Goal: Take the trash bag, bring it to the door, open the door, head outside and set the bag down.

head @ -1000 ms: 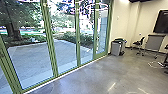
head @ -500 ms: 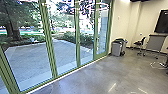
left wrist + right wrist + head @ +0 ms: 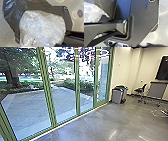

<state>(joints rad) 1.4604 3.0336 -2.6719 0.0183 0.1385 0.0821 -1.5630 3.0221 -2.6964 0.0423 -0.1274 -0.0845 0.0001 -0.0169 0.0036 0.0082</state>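
Observation:
The trash bag [image 3: 13, 18] shows large in the left wrist view, its dark, shiny plastic wrapped around crumpled clear plastic [image 3: 42, 27]. Part of the same dark bag [image 3: 104, 7] and its pale contents reach into the upper left of the right wrist view. How either gripper stands against the bag cannot be made out. In the head view, tall glass panels in green frames [image 3: 77, 84] run from the near left toward the far wall, all standing in line. Which panel is the door is unclear.
A grey bin [image 3: 117, 95] with a dark liner stands where the glass meets the cream wall. Farther right are a chair [image 3: 140, 90], a grey table [image 3: 156, 91] and a dark wall screen [image 3: 162, 68]. Paving [image 3: 32, 109], shrubs and trees lie beyond the glass.
The head camera has moved slightly: the near green frames have slid left in its picture, while the chair and table have drifted a little right.

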